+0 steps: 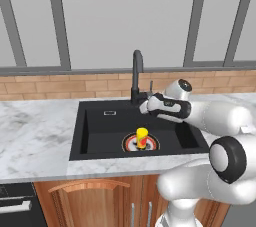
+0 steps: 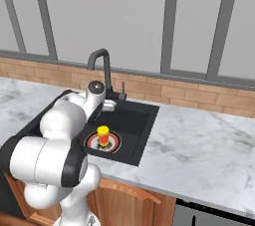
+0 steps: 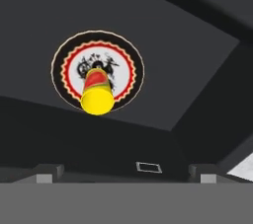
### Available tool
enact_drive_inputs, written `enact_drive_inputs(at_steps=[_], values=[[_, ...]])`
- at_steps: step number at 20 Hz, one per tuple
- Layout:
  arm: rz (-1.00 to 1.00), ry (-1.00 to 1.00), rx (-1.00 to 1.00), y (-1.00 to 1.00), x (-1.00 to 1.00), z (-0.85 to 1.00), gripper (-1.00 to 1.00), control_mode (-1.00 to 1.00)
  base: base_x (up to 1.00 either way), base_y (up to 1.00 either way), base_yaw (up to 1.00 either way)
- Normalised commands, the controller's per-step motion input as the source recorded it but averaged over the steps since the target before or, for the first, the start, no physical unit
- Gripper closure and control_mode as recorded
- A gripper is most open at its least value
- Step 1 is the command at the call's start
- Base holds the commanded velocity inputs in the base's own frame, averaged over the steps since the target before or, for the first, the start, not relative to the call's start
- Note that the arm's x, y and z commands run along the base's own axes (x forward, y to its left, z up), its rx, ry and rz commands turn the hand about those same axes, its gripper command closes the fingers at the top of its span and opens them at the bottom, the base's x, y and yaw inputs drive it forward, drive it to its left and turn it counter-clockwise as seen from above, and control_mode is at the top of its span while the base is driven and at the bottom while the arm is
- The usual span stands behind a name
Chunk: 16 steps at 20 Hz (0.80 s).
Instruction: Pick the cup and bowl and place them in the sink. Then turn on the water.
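Left to right: a marble counter (image 1: 35,136) is shown bordering the black sink (image 1: 100,121), on whose floor the cup (image 1: 142,137) is seen standing upright on the red-and-white ringed bowl (image 1: 131,144). A red-orange mark is visible on the cup's side; no legible writing can be made out. Behind the basin, the gooseneck faucet (image 1: 136,71) is mounted. To the right, the gripper (image 1: 146,105) is held above the basin, apart from the cup, its jaws spread wide and nothing gripped, the forearm reaching in from the right.
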Motion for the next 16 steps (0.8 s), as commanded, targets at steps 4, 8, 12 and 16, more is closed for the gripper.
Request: enact_drive_inputs(at_steps=[4,8,12,16], values=[[0.00,0.00,0.00,-0.11,-0.29,0.33,-1.00,-1.00,0.00,0.00,0.00],[0.00,0.00,0.00,-0.11,-0.32,0.32,-1.00,-1.00,0.00,0.00,0.00],[0.00,0.00,-0.02,-0.12,-0.34,0.30,-1.00,-1.00,0.00,0.00,0.00],[-0.05,0.00,-0.02,-0.12,-0.36,0.29,-1.00,-1.00,0.00,0.00,0.00]])
